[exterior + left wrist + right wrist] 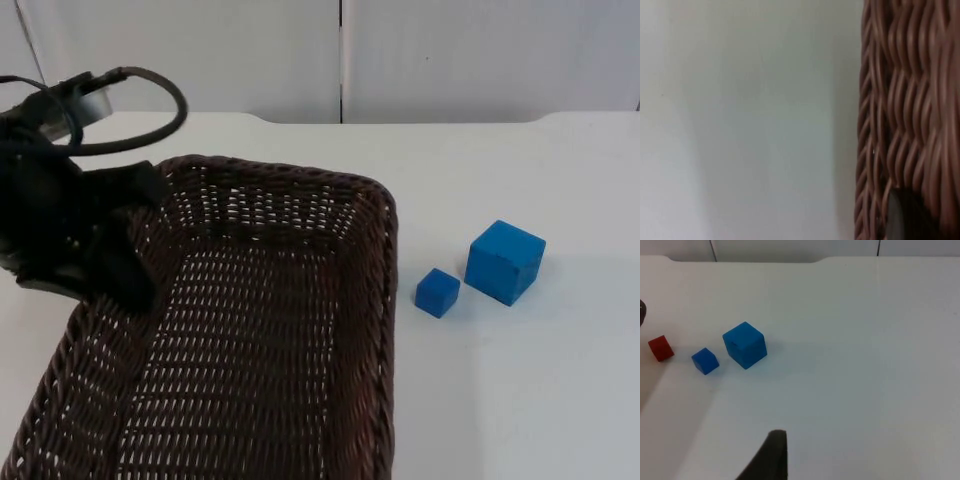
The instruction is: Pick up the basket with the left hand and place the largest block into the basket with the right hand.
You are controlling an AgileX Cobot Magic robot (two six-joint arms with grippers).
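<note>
The light is bright and even, and my white bench (520, 400) shows no glare. The blue blocks (744, 344) throw only soft, short shadows. Near my left hand the basket (910, 125) weave is blurred and out of focus

small blue block (437, 292), red block (661, 348), white table (520, 390), grey partition wall (450, 50)

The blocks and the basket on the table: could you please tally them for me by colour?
Blue: 2, the large blue block and the small blue block.
Red: 1, the small red block, seen from the right wrist.
Brown: 1, the wicker basket, with the left pincer at its rim.
Total: 4.
</note>
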